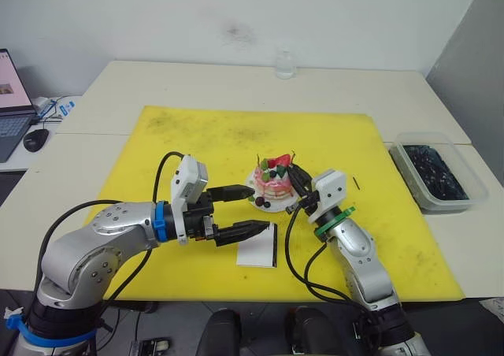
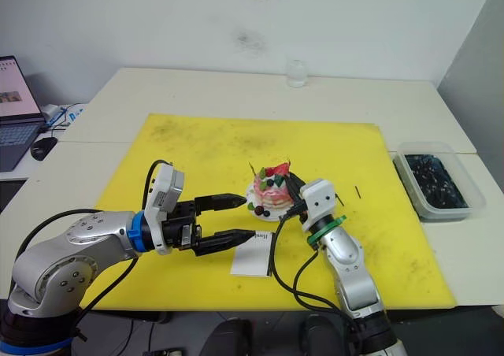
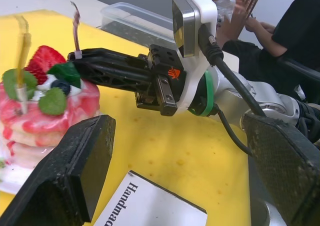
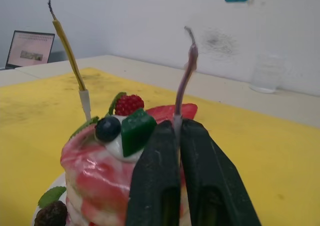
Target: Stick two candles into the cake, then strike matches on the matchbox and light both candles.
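- Pink-and-white cake (image 1: 273, 184) sits on its plate (image 1: 265, 207) on the yellow mat (image 1: 197, 147); everything below is placed from it.
- Right gripper (image 4: 178, 136) is at the cake's top on the robot's right, fingers pinched on a purplish candle (image 4: 184, 81) near its base, likely to press it upright into the icing.
- Gold candle (image 4: 70, 51) stands planted at the cake's far-left edge, so two candles in all: one set, one being set.
- Left gripper (image 1: 248, 210) hovers just left of the cake, jaws apart and empty, over the matchbox (image 1: 257, 247), probably ready for it next.
- One matchbox lies just in front of the cake.
- One short dark stick (image 1: 356, 183), perhaps a match, lies to the cake's right; I cannot make out a second.
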{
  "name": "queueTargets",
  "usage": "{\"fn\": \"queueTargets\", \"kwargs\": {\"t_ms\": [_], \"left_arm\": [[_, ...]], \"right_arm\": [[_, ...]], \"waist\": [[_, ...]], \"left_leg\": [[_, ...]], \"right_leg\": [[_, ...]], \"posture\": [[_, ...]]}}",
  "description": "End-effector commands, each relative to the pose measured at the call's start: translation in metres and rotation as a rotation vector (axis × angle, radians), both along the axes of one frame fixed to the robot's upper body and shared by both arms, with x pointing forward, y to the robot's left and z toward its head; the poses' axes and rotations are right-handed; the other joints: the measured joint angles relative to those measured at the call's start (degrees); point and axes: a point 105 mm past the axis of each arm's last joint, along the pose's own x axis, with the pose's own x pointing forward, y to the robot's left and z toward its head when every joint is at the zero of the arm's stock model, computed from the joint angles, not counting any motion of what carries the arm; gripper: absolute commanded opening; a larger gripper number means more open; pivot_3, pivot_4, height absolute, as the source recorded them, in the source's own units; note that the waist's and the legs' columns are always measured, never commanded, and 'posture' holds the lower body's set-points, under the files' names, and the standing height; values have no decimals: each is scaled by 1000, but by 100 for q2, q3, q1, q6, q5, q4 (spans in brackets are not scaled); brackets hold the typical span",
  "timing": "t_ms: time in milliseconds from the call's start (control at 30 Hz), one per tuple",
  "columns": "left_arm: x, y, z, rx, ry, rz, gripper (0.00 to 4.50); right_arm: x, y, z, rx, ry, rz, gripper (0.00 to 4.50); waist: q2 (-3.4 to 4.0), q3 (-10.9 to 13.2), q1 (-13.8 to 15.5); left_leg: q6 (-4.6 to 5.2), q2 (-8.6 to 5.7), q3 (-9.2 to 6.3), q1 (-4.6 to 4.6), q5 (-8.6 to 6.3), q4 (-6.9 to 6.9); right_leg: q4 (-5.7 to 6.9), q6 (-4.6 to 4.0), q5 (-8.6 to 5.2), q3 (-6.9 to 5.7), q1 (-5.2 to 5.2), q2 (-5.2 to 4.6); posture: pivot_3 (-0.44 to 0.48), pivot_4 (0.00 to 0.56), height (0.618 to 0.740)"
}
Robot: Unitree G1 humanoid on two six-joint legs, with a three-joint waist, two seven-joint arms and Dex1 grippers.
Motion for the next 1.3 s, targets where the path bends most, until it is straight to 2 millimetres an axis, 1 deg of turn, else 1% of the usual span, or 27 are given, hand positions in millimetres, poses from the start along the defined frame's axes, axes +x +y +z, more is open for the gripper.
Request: {"fn": "queueTargets", "kwargs": {"t_ms": [33,133,167,233,267,367,433,533,633,667,733,800,900,1000,1067,1167,1233,1300], "left_arm": [[-1,-3,6,-5,-42,-19,4500],[0,-4,5,-3,-46,-14,4500],[1,-4,5,-3,-46,-12,4500],[4,-2,5,4,-46,5,4500],[5,-1,6,7,-46,16,4500],[8,3,6,18,-35,31,4500],[9,9,8,22,-5,48,4500],[7,27,13,4,105,85,4500],[-4,52,12,-16,275,111,4500],[-8,59,11,-11,319,122,4500],[-16,73,1,33,417,159,4500],[-22,80,-9,69,501,188,4500],[-31,78,-24,81,622,178,4500],[-36,72,-35,56,732,167,4500],[-33,67,-43,39,788,174,4500],[-26,58,-48,2,843,177,4500],[-25,51,-47,-13,856,152,4500],[-22,43,-48,-23,877,142,4500]], "right_arm": [[0,-5,10,4,-31,-12,1665],[0,-11,17,-4,-51,-29,2805],[-1,-13,19,-5,-57,-29,3083],[-5,-16,27,-14,-75,-20,3848],[-7,-17,30,-21,-83,-10,4100],[-13,-21,38,-35,-91,13,4100],[-19,-25,42,-53,-95,31,4100],[-28,-34,46,-93,-83,59,4100],[-37,-43,44,-132,-38,105,4100],[-39,-45,40,-160,-5,122,4100],[-46,-49,34,-197,67,180,4100],[-53,-51,28,-231,122,239,4100],[-60,-49,20,-292,192,311,3590],[-70,-45,14,-350,252,391,2517],[-74,-42,11,-395,274,421,1784],[-77,-39,5,-445,316,447,702],[-79,-37,2,-472,337,467,18],[-81,-33,-2,-504,365,496,18]], "waist": [[0,0,-1],[0,0,-2],[0,0,-2],[0,0,-2],[1,1,-2],[1,1,-2],[1,1,-2],[0,1,-2],[1,1,-8],[1,1,-8],[3,2,-16],[2,2,-14],[2,2,-11],[2,2,-7],[2,2,-2],[-5,5,3],[-8,5,5],[-9,5,6]], "left_leg": [[0,0,0,0,0,0],[0,0,0,0,0,0],[0,0,0,0,0,-1],[0,1,-1,-1,0,-1],[0,0,-1,-1,0,-1],[0,0,0,-1,0,-1],[0,0,0,-2,0,-1],[0,1,-2,-3,0,-2],[0,3,0,-1,0,-3],[0,3,0,0,0,-5],[0,3,2,2,0,-7],[0,2,0,4,-1,-9],[0,-2,0,5,-1,-9],[0,-3,-1,4,-1,-7],[0,-4,-2,4,-1,-7],[0,-4,-4,3,-1,-7],[0,-3,-5,2,-1,-6],[0,-4,-3,1,-1,-7]], "right_leg": [[0,0,0,0,0,0],[0,0,0,0,0,0],[0,0,0,0,-1,0],[0,0,0,0,-1,0],[0,0,0,-1,-1,0],[0,0,0,-1,-1,0],[-1,0,0,-1,-1,0],[-1,-1,-1,-3,-2,0],[-1,-2,-2,-3,-2,-2],[-1,-4,-3,-4,-3,-2],[-1,-8,-5,-4,-3,-6],[-2,-13,-8,-6,-2,-10],[-1,-16,-10,-7,-1,-16],[-1,-29,-17,-8,0,-19],[-2,-25,-16,-8,0,-20],[-2,-11,-7,-11,1,-20],[-2,-10,-7,-11,0,-19],[-2,-10,-7,-8,-1,-20]], "posture": [[0,150,740],[0,150,740],[0,150,740],[0,150,740],[0,150,740],[0,150,740],[0,150,740],[0,150,740],[0,150,740],[0,150,740],[0,150,740],[0,150,740],[0,150,740],[0,150,740],[0,150,740],[0,150,740],[0,150,740],[0,150,740]]}}
